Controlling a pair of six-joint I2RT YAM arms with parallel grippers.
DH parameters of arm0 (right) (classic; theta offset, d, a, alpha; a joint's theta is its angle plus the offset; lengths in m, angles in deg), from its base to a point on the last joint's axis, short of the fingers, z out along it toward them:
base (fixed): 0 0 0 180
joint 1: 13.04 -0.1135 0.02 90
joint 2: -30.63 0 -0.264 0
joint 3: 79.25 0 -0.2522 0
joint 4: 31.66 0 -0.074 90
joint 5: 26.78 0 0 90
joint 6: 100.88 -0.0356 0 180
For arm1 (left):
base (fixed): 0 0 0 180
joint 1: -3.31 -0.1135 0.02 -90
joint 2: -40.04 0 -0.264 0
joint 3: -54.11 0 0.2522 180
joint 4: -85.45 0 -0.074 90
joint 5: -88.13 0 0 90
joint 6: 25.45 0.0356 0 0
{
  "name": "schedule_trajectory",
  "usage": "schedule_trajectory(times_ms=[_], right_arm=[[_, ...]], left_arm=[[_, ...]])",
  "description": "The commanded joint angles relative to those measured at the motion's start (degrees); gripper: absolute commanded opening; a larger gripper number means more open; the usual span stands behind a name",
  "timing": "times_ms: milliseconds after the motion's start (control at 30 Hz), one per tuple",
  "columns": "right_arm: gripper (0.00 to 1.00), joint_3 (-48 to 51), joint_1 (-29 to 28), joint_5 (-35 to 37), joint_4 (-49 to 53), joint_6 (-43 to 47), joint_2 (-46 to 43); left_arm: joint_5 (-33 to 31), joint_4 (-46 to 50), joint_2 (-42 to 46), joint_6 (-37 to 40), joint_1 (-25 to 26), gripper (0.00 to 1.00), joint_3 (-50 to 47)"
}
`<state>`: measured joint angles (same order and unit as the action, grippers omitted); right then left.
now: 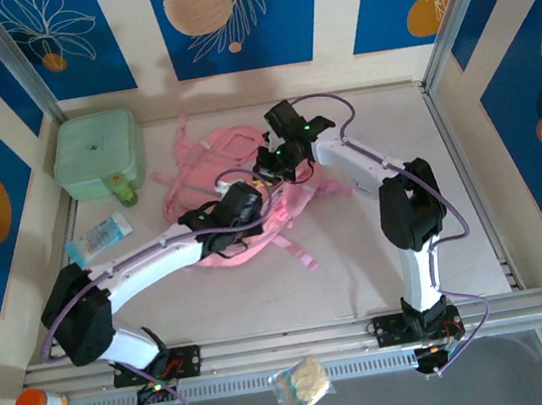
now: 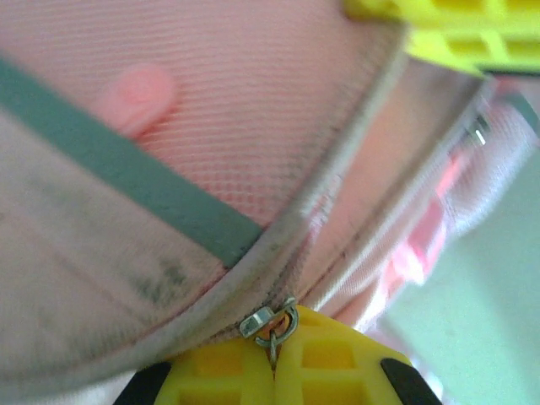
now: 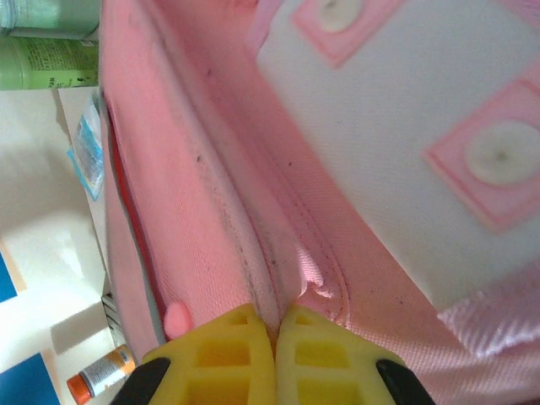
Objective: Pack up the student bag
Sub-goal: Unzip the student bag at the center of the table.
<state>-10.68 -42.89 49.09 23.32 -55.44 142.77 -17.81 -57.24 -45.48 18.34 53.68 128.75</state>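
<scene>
The student bag (image 1: 218,164), a soft pink backpack, lies in the middle of the table. My left gripper (image 1: 248,205) rests on its near side. In the left wrist view the yellow fingers (image 2: 329,359) of the left gripper (image 2: 273,348) are shut on the bag's small metal zip pull (image 2: 268,321), at the end of a grey-edged zip seam. My right gripper (image 1: 271,167) reaches in from the right. Its yellow fingers (image 3: 228,354) are shut on a raised fold of the bag's pink fabric (image 3: 291,278), beside a white padded panel (image 3: 396,110).
A mint-green square case (image 1: 97,152) sits at the back left with a green bottle (image 1: 125,192) in front of it. A blue-and-white packet (image 1: 99,237) lies left of the bag. An orange-capped bottle (image 1: 38,404) and a snack packet (image 1: 303,386) rest on the near rail.
</scene>
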Motion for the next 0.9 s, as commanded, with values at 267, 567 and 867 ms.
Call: schedule_trajectory(times_ms=[267, 567, 867], right_arm=[[0.0, -2.4, 6.8, -2.9, 0.0, 9.2, 0.1], [0.5, 14.3, 5.6, -8.6, -7.9, -2.2, -10.9], [0.53, 29.3, 0.0, -6.4, -24.1, -21.0, -15.6]], left_arm=[[5.5, 1.8, 4.2, 4.5, -5.1, 0.0, -7.3], [9.3, -4.5, 4.1, 5.7, -5.7, 0.0, -7.1], [10.2, -5.5, 3.7, 6.1, -5.7, 0.0, -7.0]])
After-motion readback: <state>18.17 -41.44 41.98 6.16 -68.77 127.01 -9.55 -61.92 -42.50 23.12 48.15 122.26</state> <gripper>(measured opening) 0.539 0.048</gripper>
